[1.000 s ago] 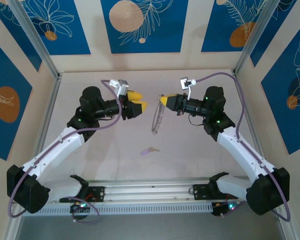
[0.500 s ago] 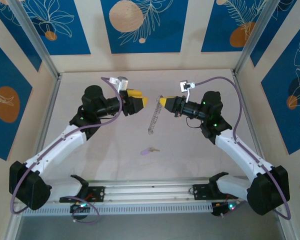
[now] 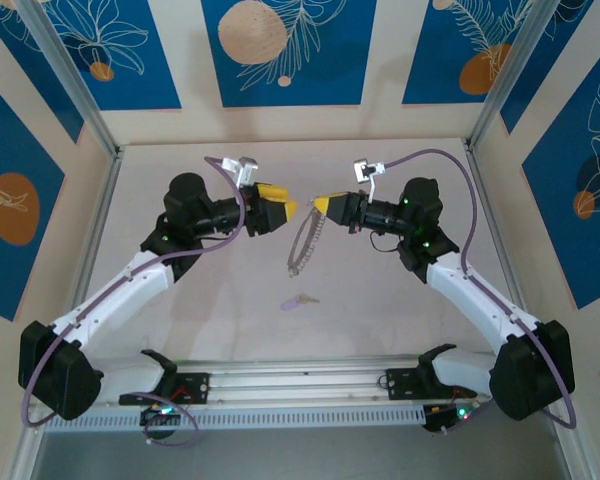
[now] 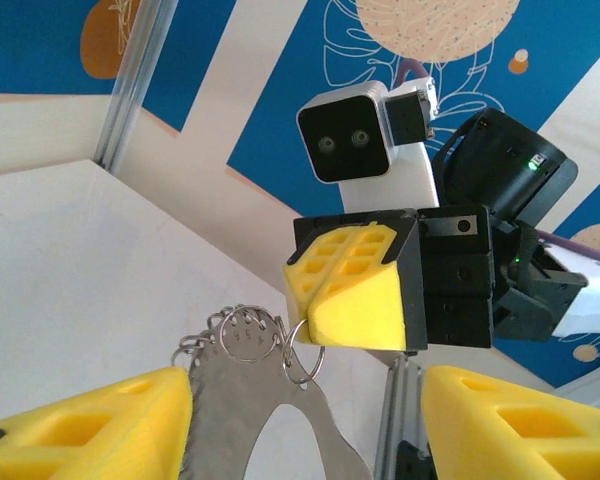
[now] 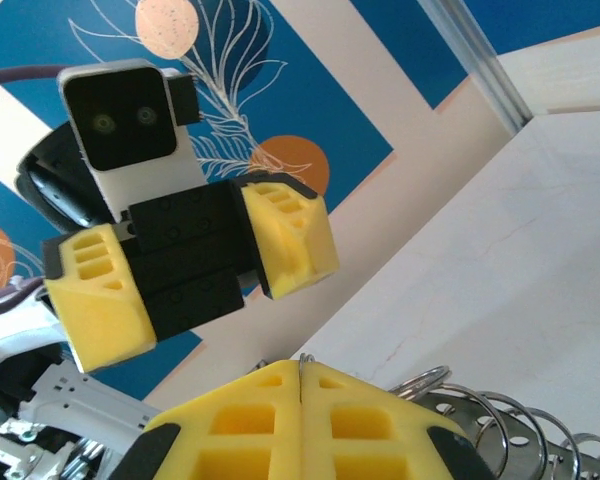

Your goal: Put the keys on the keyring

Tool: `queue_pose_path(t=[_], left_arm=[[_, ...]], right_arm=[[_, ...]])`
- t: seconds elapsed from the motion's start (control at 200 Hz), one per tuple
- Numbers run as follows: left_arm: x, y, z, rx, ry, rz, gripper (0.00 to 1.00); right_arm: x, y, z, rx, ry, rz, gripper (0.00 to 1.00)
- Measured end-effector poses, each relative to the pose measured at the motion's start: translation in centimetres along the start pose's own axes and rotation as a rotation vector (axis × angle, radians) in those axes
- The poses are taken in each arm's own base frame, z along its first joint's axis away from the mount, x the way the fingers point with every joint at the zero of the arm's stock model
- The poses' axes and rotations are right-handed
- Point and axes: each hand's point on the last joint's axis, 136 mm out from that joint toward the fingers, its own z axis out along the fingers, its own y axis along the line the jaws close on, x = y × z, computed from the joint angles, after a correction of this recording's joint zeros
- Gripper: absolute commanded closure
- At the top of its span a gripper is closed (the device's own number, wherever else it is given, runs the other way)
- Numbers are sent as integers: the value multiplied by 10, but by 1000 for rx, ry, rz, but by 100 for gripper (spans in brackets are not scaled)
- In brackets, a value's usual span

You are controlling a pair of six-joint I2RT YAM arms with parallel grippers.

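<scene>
At frame centre, the keyring (image 3: 316,232) swung leftward, clamped by the right gripper (image 3: 323,205).
Left gripper (image 3: 280,203) stood wide; key (image 3: 298,300) lay unthreaded.

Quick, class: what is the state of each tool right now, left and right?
The left tool is open, its fingers spread apart.
The right tool is closed, holding the keyring.

keyring (image 3: 304,246) under right hand (image 3: 322,205), left hand (image 3: 283,201) just left, key (image 3: 298,301) on table (image 3: 380,320) nearer
</scene>
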Motion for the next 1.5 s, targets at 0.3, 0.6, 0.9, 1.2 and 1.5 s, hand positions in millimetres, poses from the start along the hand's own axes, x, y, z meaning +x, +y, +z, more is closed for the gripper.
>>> queue_pose_path(t=[0.3,0.6,0.9,1.2,1.5], left_arm=[[7,18,15,12,-7,-45,41],[7,24,21,17,-17,-39,44],[8,30,28,37,-25,-53,47],[4,26,32,83,-43,-62,50],[9,30,27,47,-45,-63,50]], right_arm=[[-4,-3,7,-52,11,7,100],[-7,-14,11,-60,3,23,100],[-9,-14,10,-66,-1,22,100],[-12,-12,10,-76,-10,22,100],[-13,-12,9,-74,-13,20,100]])
